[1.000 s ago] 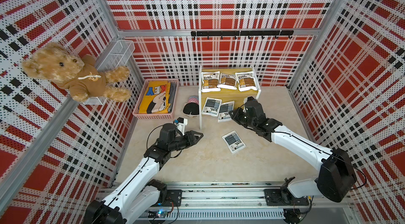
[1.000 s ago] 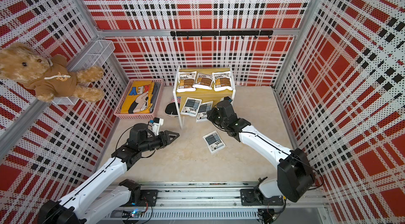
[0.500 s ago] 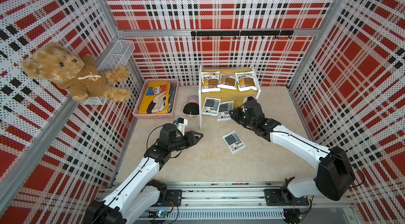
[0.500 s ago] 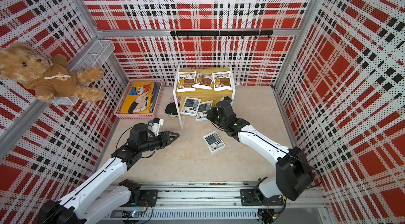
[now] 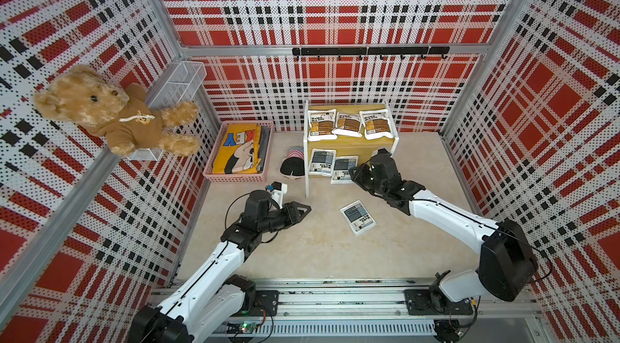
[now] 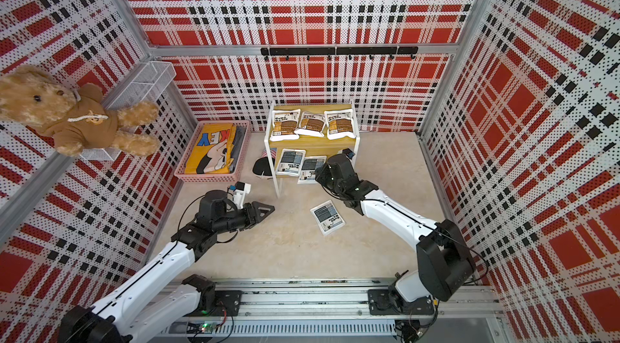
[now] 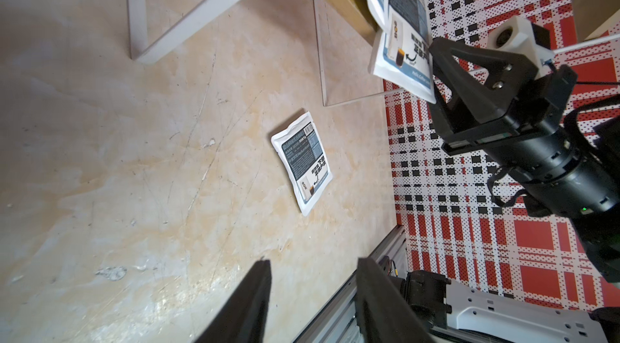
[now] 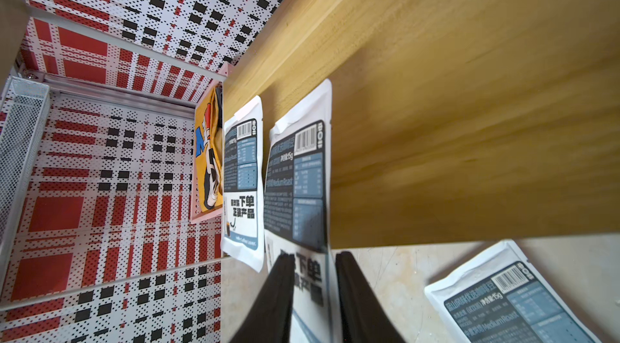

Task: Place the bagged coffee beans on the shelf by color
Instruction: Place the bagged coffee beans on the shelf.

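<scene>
The fingers of our left gripper stand apart, empty. Just below frame centre, our right gripper straddles a grey pouch overhanging the lower tier of the shelf. Gripping or not, we cannot tell. We should open wide and back straight out. The pouch's long axis runs up-frame, barcode end topmost.

Teddy bear upper left, white wire basket just up-right of it. Pink basket centre-left holds folded yellow cloth. Dark cap just right. Black hook rail upper centre.
</scene>
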